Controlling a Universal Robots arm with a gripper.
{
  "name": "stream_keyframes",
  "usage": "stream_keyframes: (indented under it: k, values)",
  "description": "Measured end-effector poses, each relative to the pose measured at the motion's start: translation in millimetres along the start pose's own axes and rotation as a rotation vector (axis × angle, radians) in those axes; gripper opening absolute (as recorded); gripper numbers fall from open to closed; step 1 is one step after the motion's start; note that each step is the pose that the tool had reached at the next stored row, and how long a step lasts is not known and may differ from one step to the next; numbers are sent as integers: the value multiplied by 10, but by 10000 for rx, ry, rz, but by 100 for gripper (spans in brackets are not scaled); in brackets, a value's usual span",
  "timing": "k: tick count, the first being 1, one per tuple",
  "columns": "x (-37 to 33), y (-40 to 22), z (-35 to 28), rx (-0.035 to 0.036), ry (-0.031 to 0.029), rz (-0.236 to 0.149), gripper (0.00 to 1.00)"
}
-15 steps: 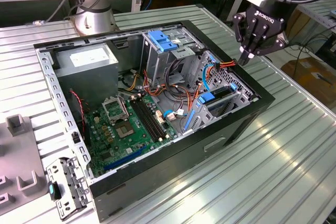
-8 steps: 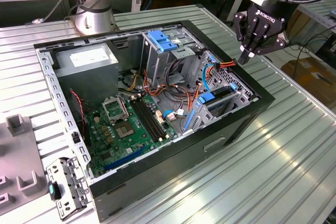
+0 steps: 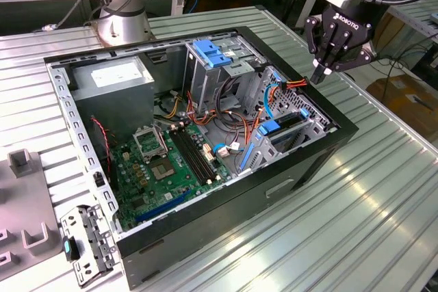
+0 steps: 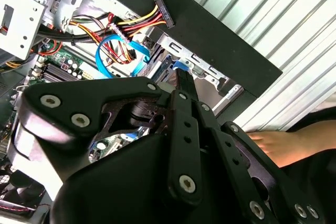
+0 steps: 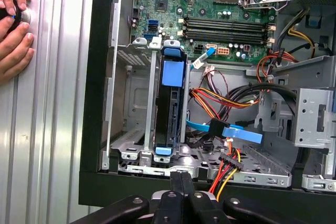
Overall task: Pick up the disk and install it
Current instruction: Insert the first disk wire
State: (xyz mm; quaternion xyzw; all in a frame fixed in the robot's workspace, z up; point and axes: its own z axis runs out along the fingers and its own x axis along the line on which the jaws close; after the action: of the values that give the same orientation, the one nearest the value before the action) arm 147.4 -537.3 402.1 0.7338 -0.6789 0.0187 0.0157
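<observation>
Blue-railed disk on edge in drive cage, exterior view; gripper above case rim, fingers pressed together, empty. Second wrist view: same pinched fingers. First wrist view: disk slotted in bay, power plug loose alongside. Insertion apparently done.

Case: open, black, centre of frame, on ribbed desk.
Disk: seated on edge inside, right of centre, blue rails showing.
Gripper: upper right, fingers pressed together, empty.
</observation>
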Motion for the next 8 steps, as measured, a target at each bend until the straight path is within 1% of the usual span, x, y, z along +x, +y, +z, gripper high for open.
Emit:
stream_keyframes:
  k: [2,4,7,8]
  values:
    - [-3,0,1,3,-2,-62,11]
    - [-4,-1,0,11,-1,-302,11]
    - [-5,-1,3,35,-3,-847,11]
    - [-5,-1,3,47,-3,-1103,11]
